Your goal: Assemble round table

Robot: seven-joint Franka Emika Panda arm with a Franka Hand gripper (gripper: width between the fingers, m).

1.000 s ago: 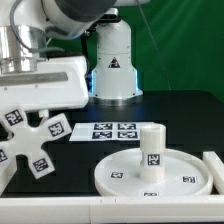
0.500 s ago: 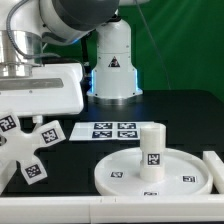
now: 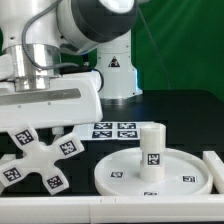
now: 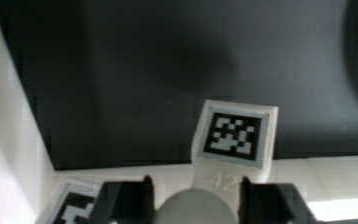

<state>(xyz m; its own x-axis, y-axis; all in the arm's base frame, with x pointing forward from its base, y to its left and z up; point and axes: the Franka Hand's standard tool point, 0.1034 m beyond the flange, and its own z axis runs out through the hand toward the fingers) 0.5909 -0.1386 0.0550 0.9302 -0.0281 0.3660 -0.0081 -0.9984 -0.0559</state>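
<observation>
Gripper (image 3: 40, 128) fingers (image 4: 126, 196) nearly closed, clamped on cross piece (image 3: 40, 160), tilted, at exterior view's left. Post (image 3: 152, 146) upright on disc (image 3: 120, 172), near table (image 3: 190, 110) front edge.

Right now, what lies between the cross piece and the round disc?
Bare black tabletop, seen in the exterior view, separates cross piece and round disc; the marker board lies farther back.

I am seeing the cross piece (image 3: 41, 158) crowding the exterior view's left and the post (image 3: 152, 146) standing on the disc (image 3: 130, 165); black tabletop (image 3: 190, 115) beyond them is lying open.
</observation>
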